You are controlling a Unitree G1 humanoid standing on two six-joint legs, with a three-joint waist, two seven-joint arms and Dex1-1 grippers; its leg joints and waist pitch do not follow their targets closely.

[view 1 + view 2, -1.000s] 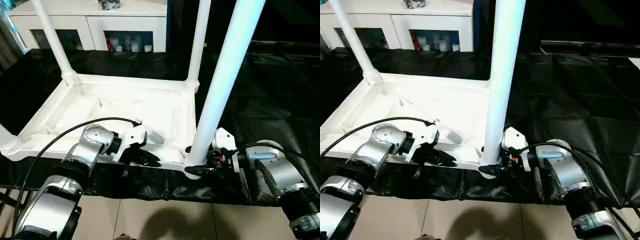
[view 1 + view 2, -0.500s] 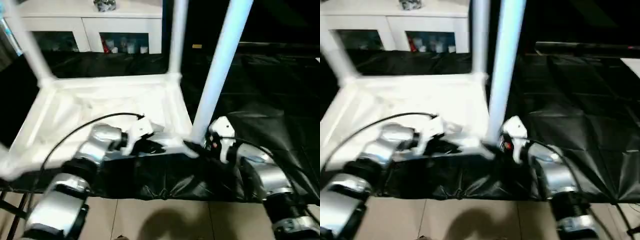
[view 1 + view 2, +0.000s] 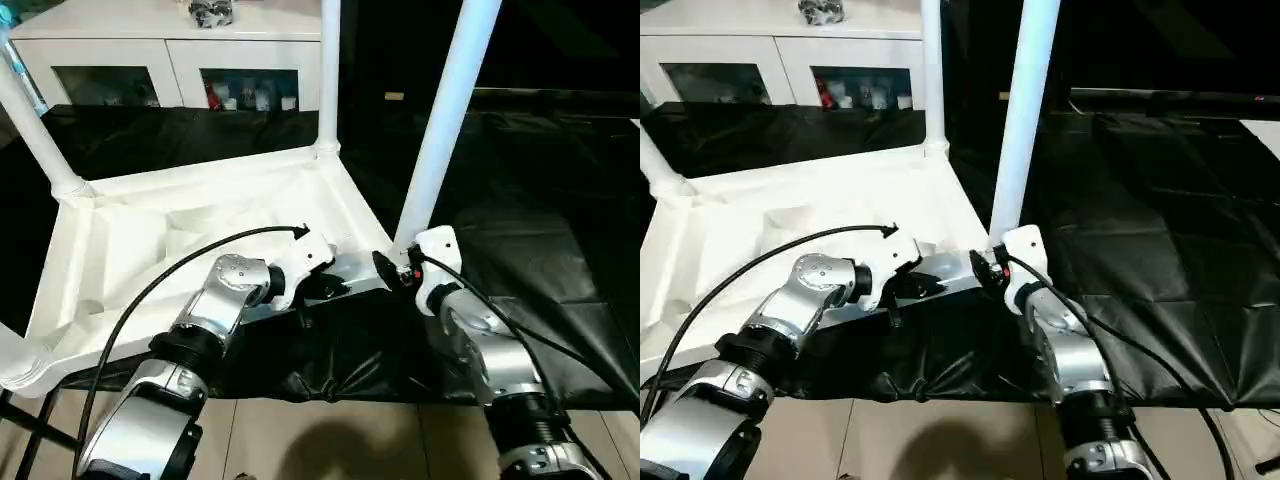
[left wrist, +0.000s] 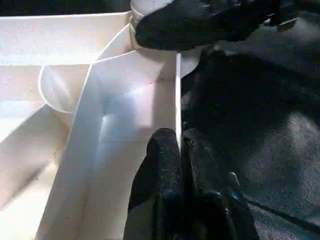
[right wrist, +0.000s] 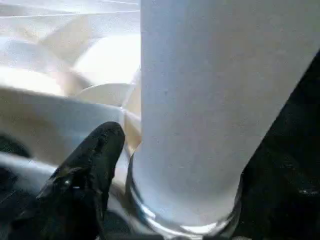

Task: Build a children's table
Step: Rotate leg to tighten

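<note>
Fourth leg seated, top upside down
Your left gripper (image 4: 179, 145) pinches the table top (image 3: 200, 215) rim; right fingers (image 5: 95, 155) spread around the near leg (image 3: 440, 130); stiff, light, slick plastic; grip low.

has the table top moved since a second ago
Yes. The table top has swung round and shifted left: its far right leg now stands at the white cabinet's right edge, where before it stood clear to the right of it.

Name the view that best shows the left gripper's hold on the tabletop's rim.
The left wrist view: the left gripper is shut on the thin rim of the tabletop. In the head views the left gripper's dark fingertips are small and hard to make out.
</note>
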